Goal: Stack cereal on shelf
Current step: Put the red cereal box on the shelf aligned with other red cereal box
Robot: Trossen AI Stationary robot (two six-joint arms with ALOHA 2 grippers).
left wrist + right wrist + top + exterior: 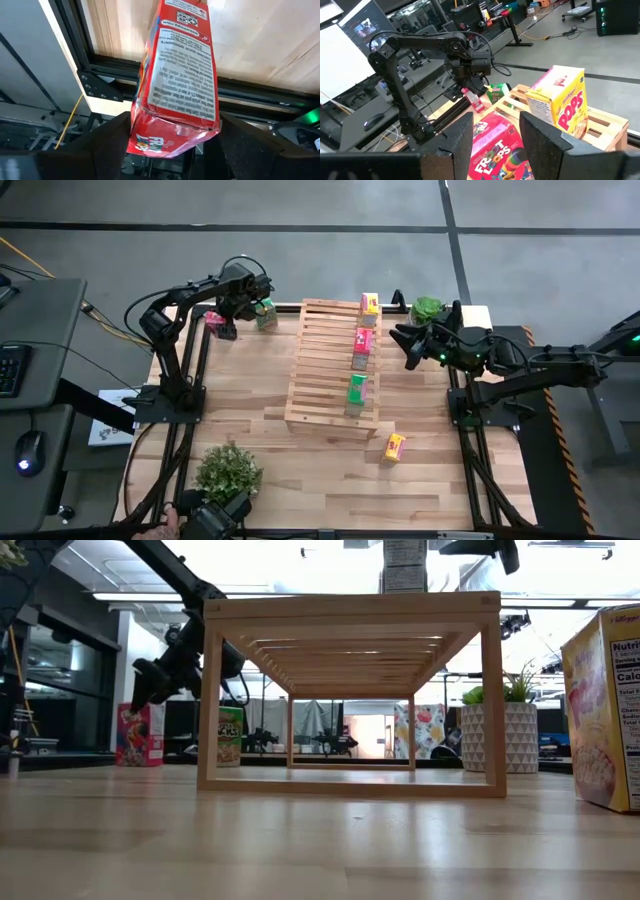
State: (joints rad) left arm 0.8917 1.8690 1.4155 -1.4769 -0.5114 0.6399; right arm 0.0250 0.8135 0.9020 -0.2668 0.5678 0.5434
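Observation:
My left gripper (175, 131) is at the table's far left corner, closing on a pink-red cereal box (213, 320) that stands on the table (250, 390). A green box (266, 313) stands beside it. The light-wood slatted rack (330, 370) sits mid-table. On its right part stand a yellow box (369, 305), a pink-red box (362, 346) and a green box (356, 392). Another yellow box (395, 447) stands on the table, near-right of the rack. My right gripper (410, 348) hovers open just right of the rack, beside the pink-red box (495, 150). My left gripper has the pink-red box's top end (172, 117) between its two fingers (112, 142), one on each broad face. The fingers come from above, slanting down. In the low view the box (140, 735) stands upright with its bottom on the table.
One potted plant (428, 308) stands at the far right, close behind my right gripper; another plant (228, 470) is at the near left. The rack is open underneath (350, 740). Bare tabletop lies between the rack and the left arm's base.

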